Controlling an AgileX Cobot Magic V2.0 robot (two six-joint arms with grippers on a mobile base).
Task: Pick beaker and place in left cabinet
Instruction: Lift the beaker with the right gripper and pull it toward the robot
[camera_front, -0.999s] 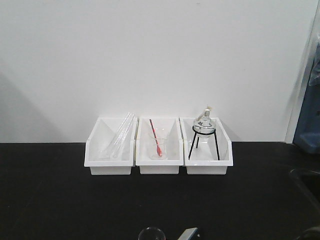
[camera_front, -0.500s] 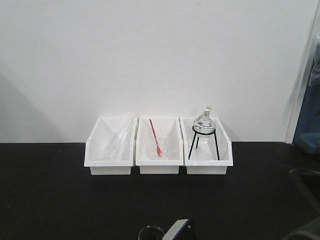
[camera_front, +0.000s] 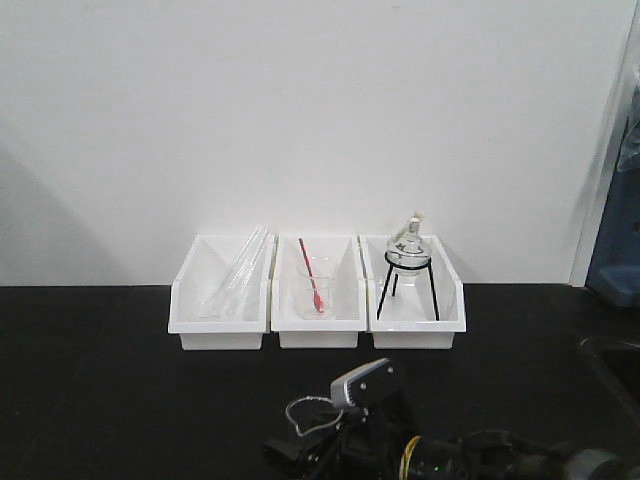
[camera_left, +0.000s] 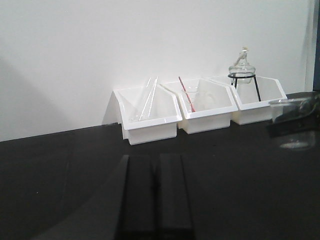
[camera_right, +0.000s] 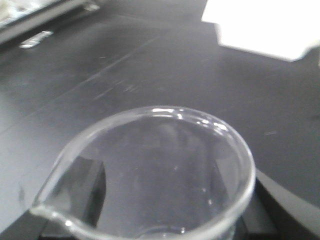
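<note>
The beaker (camera_right: 150, 170), small clear glass with a pour spout, sits between the two dark fingers of my right gripper (camera_right: 155, 205), which is shut on it. In the front view the beaker (camera_front: 305, 412) is held above the black counter near the front edge, with the right gripper (camera_front: 315, 445) and arm below it. It also shows at the right edge of the left wrist view (camera_left: 295, 122). My left gripper (camera_left: 156, 162) is shut and empty, well above the counter. The left cabinet is out of view.
Three white bins stand against the back wall: the left bin (camera_front: 220, 325) holds glass tubes, the middle bin (camera_front: 318, 325) a clear beaker with a red rod, the right bin (camera_front: 415, 325) a round flask on a black tripod. A sink edge (camera_front: 612, 350) lies at the right.
My right arm has risen into the front view from the bottom edge, carrying the beaker up and slightly back. The bins have not moved.
</note>
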